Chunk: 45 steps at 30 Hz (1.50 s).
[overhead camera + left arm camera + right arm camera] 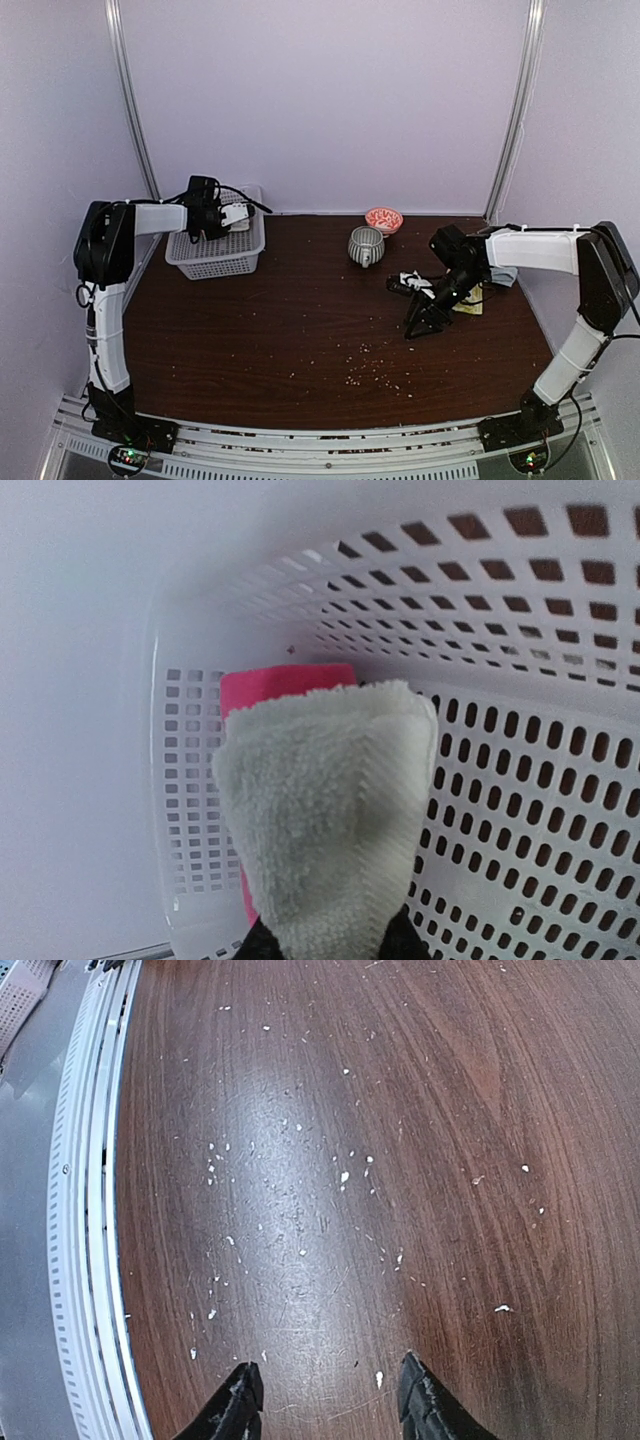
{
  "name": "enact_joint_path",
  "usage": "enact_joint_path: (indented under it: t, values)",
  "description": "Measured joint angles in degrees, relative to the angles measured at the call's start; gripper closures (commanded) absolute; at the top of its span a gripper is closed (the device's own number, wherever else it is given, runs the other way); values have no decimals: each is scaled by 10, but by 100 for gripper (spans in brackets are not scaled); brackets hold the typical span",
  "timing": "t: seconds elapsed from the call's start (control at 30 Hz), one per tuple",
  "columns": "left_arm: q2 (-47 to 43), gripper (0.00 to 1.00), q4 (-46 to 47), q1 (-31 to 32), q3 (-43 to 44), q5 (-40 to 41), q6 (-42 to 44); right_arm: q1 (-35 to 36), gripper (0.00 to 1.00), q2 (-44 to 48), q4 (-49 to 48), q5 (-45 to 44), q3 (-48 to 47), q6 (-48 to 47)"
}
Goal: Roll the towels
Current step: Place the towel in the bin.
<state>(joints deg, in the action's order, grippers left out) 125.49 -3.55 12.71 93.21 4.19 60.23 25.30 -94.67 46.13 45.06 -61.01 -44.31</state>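
Cream-white terry sits clenched in the left tool (pixel 330 942), whose dark fingers (pixel 262 942) close on the lower end of the cream-white towel (pixel 325 810). The bundle, folded over on itself, rises out of the grip and fills the middle of the wrist view. Touching it from behind, a pink towel (pixel 285 680) shows above its top edge and down its left side. Both are inside the white slotted basket (pixel 520 780), whose walls curve around them. Seen from overhead, the basket stands at the back-left corner of the dark wooden bench (pixel 300 330), with the left arm reaching over its rim.

Well apart from it, on the right side of the bench, the right tool (pixel 330 1405) is released, its two fingers spread with nothing between them and pointing down at bare wood. Whether the tips touch the surface cannot be told. Pale crumbs (pixel 345 1175) are scattered ahead of it. Just beside the right arm lie a yellow towel (pixel 468 305) and a pale blue-grey towel (pixel 503 278), both largely hidden by the arm. A grey mug (pixel 365 245) and a red-and-white bowl (pixel 384 219) stand at the back, between the two arms.
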Motion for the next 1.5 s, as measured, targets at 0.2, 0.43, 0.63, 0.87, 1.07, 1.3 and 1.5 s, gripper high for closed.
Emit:
enact_joint_path:
  t: [0.2, 0.43, 0.63, 0.87, 1.07, 1.3, 1.5]
  values:
    - [47, 100, 40, -7, 15, 24, 28, 0, 53, -2, 8, 2, 0, -6]
    - [89, 100, 81, -7, 40, 49, 78, -2, 52, -21, 11, 2, -4, -10]
    - [94, 100, 66, -4, 49, 54, 111, -3, 51, -38, 19, 2, -10, -14]
    - [106, 82, 78, -2, 50, 75, 165, -4, 50, -52, 25, 4, -14, -19]
    - [115, 57, 104, -2, 49, 89, 190, -4, 50, -59, 31, 12, -19, -19]
    - [117, 30, 120, -4, 36, 94, 195, -4, 50, -66, 35, 15, -25, -19]
    - [111, 21, 116, -5, 35, 87, 190, -4, 49, -71, 39, 16, -30, -19]
